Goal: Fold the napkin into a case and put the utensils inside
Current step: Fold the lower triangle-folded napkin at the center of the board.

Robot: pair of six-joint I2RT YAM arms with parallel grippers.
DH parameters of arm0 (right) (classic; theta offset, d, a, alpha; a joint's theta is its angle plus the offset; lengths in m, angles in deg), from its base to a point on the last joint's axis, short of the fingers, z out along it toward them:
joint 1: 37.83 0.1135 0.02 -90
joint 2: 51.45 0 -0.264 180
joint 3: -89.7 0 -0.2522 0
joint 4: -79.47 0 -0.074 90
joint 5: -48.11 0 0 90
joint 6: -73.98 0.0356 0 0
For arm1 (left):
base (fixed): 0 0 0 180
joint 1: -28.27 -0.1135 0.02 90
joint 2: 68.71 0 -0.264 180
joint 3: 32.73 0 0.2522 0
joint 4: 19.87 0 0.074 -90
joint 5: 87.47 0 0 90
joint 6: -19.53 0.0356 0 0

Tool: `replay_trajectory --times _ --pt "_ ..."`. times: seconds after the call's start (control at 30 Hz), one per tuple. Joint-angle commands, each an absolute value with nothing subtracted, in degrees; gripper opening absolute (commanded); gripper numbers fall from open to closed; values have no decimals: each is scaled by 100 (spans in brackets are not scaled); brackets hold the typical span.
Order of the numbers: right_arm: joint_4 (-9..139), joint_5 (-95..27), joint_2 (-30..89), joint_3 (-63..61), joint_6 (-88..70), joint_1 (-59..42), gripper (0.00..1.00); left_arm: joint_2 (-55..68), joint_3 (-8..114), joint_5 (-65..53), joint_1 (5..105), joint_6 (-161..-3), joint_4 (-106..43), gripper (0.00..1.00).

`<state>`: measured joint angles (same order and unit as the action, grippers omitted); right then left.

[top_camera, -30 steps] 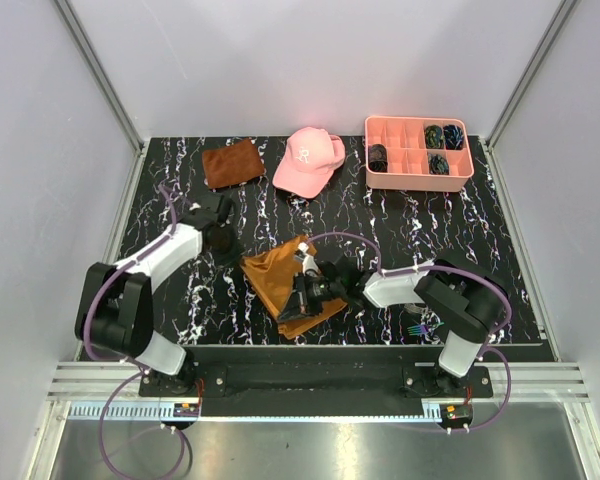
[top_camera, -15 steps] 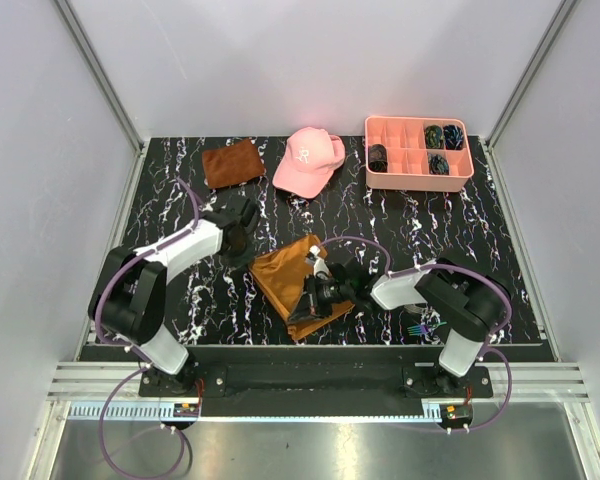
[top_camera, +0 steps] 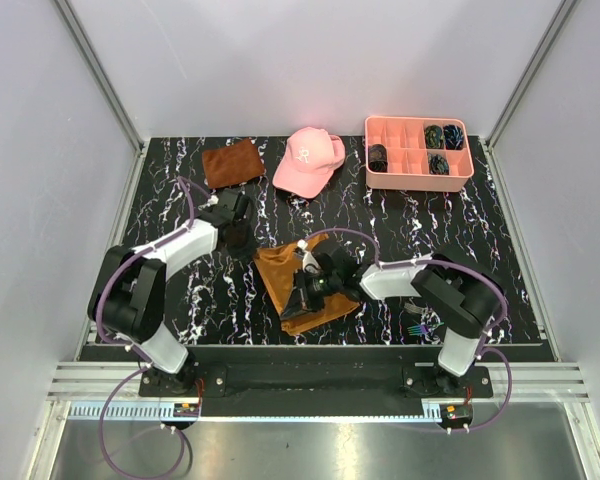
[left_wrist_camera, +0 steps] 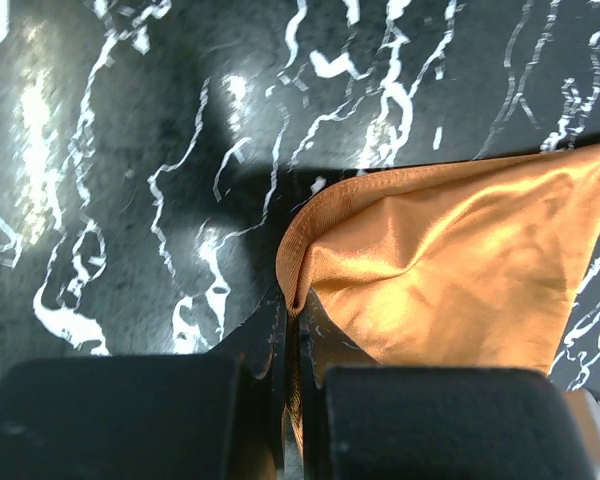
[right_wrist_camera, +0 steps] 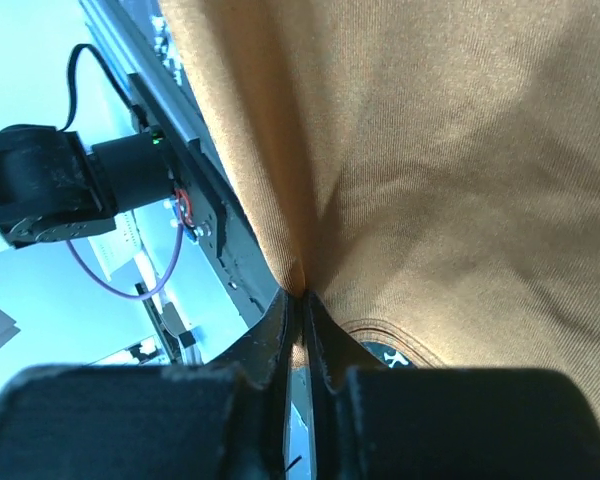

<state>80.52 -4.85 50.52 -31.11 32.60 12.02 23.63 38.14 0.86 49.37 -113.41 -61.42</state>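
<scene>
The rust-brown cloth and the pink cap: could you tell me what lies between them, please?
Nothing: in the top view only bare black marbled table separates the rust-brown cloth from the pink cap.

Bright, even overhead light; glare streaks the glossy table (left_wrist_camera: 36, 120); wrist-view foregrounds blur.

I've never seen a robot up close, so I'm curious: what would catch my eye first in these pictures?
The orange-brown napkin lies rumpled in the middle of the black marbled table, pinched at opposite sides by the left gripper and the right gripper. Along the far edge sit a pink cap and a pink tray with compartments.
</scene>
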Motion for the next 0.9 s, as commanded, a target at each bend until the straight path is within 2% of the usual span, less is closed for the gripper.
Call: replay_trajectory --times 0.0,0.03,0.13,0.17,0.27,0.33,0.37,0.53,0.63,0.73,0.8,0.83,0.87 --pt "7407 -155 5296 -2829 3065 1359 11 2498 3852 7 4752 -10976 -5367 0" --pt "7293 -137 5401 -2785 3013 1368 19 2568 3834 -80 4725 -10950 -5341 0" --pt "6995 -172 5498 -2478 2890 1368 29 2700 3720 -282 4628 -10941 -5157 0" --pt "6924 -259 5472 -2277 2863 1359 38 2735 3694 -326 4602 -10932 -5130 0" --pt "6398 -523 5384 -1864 2723 1202 54 2832 3658 -476 4576 -10879 -5042 0" --pt "6247 -498 5376 -1617 2661 1043 57 2850 3614 -537 4576 -10827 -4981 0" --pt "6168 -567 5367 -1529 2617 973 62 2850 3614 -555 4567 -10818 -4980 0" --pt "5535 -673 5585 -765 2275 446 66 2841 3614 -678 4523 -10782 -4980 0" --pt "5420 -752 5936 -326 2126 121 60 2832 3597 -713 4505 -10826 -4980 0" --pt "5306 -840 6270 201 2019 -73 40 2841 3570 -793 4496 -10870 -4954 0" --pt "5227 -849 6464 483 1958 -126 31 2859 3553 -889 4505 -10931 -4936 0" --pt "5166 -832 6674 755 1958 -161 17 2867 3535 -916 4497 -10949 -4902 0" --pt "5156 -788 6781 879 1958 -162 14 2867 3492 -951 4496 -10984 -4849 0"
